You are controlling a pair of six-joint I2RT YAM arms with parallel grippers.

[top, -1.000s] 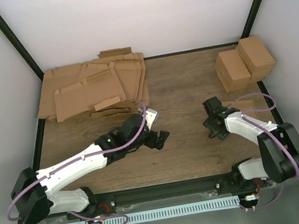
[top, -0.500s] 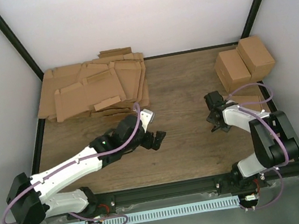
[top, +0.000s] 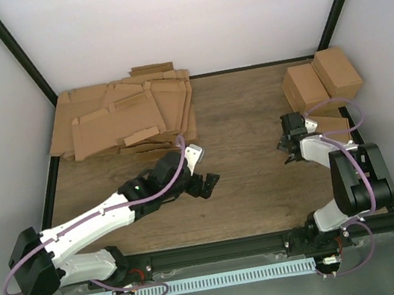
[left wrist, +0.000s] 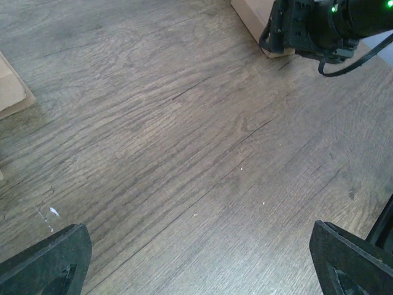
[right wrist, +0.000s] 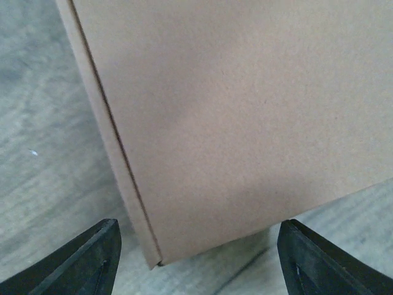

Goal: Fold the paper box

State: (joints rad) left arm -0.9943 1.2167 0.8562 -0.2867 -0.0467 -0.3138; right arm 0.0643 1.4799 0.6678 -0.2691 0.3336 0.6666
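The paper box (top: 336,126) is plain brown cardboard lying low at the table's right edge, partly hidden by my right arm. It fills the right wrist view (right wrist: 245,110), one corner pointing down between the fingers. My right gripper (top: 291,133) (right wrist: 198,249) is open right against that corner, with floor showing between the box and each fingertip. In the left wrist view a corner of the box (left wrist: 253,17) shows at the top, beside the right gripper (left wrist: 307,27). Left of centre, my left gripper (top: 205,184) (left wrist: 199,270) stands wide open over bare wood, holding nothing.
Two taller blocky brown cartons (top: 322,81) stand at the back right, just behind the paper box. A pile of flat die-cut cardboard sheets (top: 124,118) covers the back left; one corner (left wrist: 9,92) shows in the left wrist view. White walls and black frame posts enclose the table.
My right gripper has moved back and to the right, up to the paper box's corner. The left arm drew back slightly, then stayed still.
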